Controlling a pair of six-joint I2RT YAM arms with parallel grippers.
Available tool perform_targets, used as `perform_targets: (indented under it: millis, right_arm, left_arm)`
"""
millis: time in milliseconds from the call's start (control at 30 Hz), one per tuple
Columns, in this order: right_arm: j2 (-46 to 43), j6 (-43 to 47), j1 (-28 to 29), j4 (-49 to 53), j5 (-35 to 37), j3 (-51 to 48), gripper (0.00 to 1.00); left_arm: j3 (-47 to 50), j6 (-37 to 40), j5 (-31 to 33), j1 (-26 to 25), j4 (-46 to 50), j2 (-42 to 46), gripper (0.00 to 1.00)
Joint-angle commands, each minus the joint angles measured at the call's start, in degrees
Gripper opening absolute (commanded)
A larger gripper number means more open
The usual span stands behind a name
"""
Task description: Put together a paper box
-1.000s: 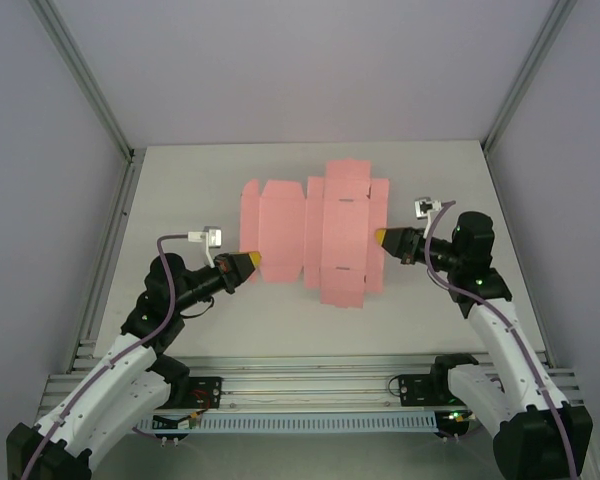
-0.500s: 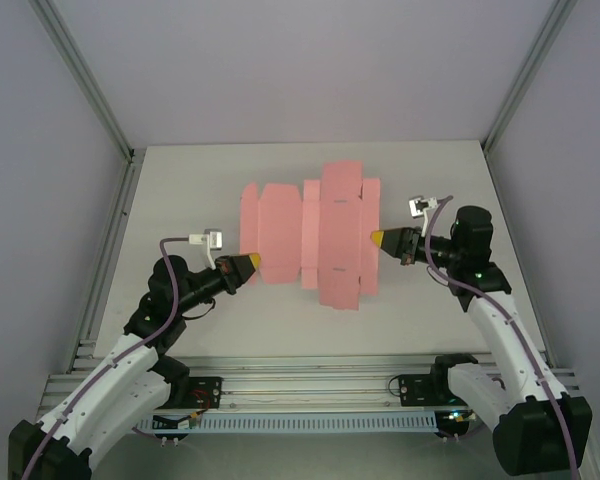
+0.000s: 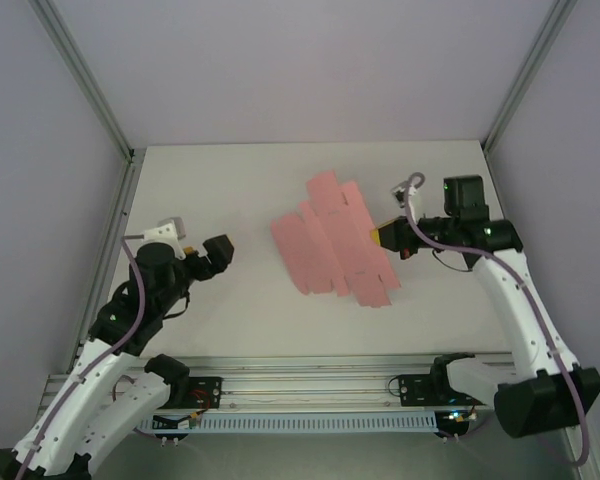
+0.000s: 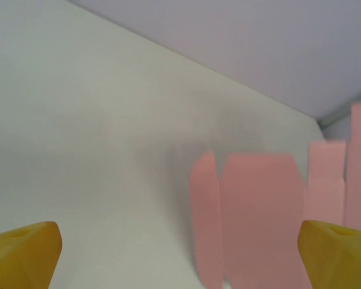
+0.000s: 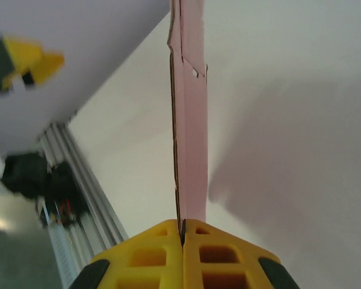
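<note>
sheet: the paper box is one flat die-cut piece, not folded, mid-table and a little toward 3 o'clock of centre in the top view.
sheet pose: the right wrist view has it edge-on, so it reads as tipped up off the table. Can't tell if its low edge touches.
long axis: the panels run about 11 to 5 o'clock in the top view.
right gripper: the right gripper is at 3 o'clock of the sheet, on its edge. Its jaws are pinched closed with the card edge between them.
left gripper: the left gripper is at 9 o'clock of the sheet, well apart and touching nothing. Its fingertips are spread wide and hold nothing.
left view: pink panels lie ahead at about 1 o'clock of that gripper.
nearer arm: the right one, it already has the sheet.
key relation: the free edge faces 9 o'clock, toward your left arm. You likely need to bring the left in from there to catch a flap.
risk: thin card on a single pinch may sag or swing.
</note>
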State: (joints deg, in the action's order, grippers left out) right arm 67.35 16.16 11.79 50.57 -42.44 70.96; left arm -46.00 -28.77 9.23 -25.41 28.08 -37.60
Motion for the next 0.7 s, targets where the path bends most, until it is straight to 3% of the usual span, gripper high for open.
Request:
perform_targets:
  millis: [0,167,267,367,467,533,667]
  right_arm:
    - [10.0,25.0,3.7,22.2,-1.1,12.1,0.00]
    - [33.4,40.6,7.6,41.3,11.3,33.1,0.00]
    - [43.6,43.2,8.8,41.8,16.4,41.1,0.00]
    - [47.5,46.4,11.1,35.4,21.5,42.2,0.00]
    - [50.3,51.6,12.8,33.8,20.4,44.7,0.00]
    - [50.9,54.6,13.3,33.0,18.2,45.0,0.00]
    - [51.1,56.3,13.5,31.8,14.7,43.8,0.00]
  left_arm:
    - [-4.2,4.9,4.8,0.2,4.8,-5.8,1.00]
    - [-6.0,8.6,-7.0,0.7,-5.5,-13.2,1.00]
    - [-4.8,13.7,-16.9,1.7,-11.3,-15.9,1.00]
    - [-3.3,22.0,-29.5,2.5,-17.4,-19.9,1.00]
    - [-3.9,29.8,-40.2,2.7,-20.3,-25.1,1.00]
    - [-5.8,33.6,-42.5,2.9,-19.7,-28.6,0.96]
    - [-9.0,39.8,-46.3,3.2,-18.0,-34.8,0.79]
